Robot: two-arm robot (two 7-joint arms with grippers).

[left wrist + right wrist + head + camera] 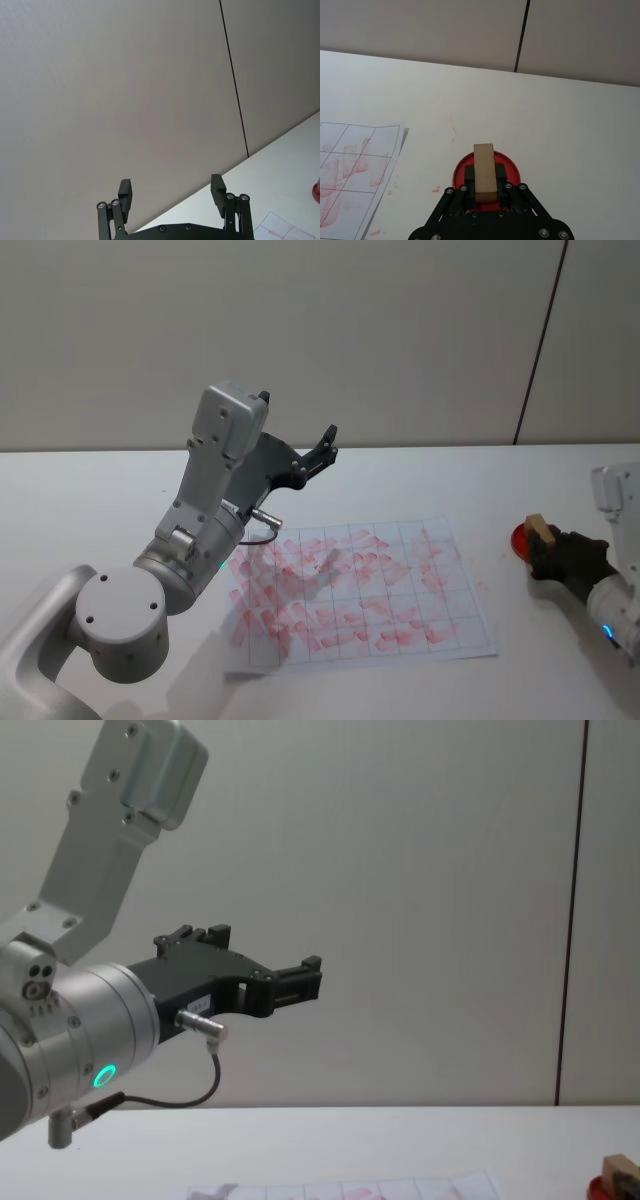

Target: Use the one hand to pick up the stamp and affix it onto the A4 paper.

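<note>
The stamp (485, 171), a small tan wooden block, stands upright between the black fingers of my right gripper (485, 182), which is shut on it. Stamp (542, 531) and right gripper (553, 548) are over the red round ink pad (520, 540) at the table's right side; the pad (462, 169) shows red around the block. The A4 paper (358, 590) lies flat at the table's middle, its grid covered in pink-red marks, to the left of the gripper. My left gripper (322, 450) is raised above the paper's far left corner, open and empty, also seen as gripper (172, 194).
The white table (90, 510) runs to a beige wall with a dark vertical seam (540, 340). A few small red smudges (451, 125) mark the table between paper and pad. My left arm's large white elbow (120, 625) hangs over the near left.
</note>
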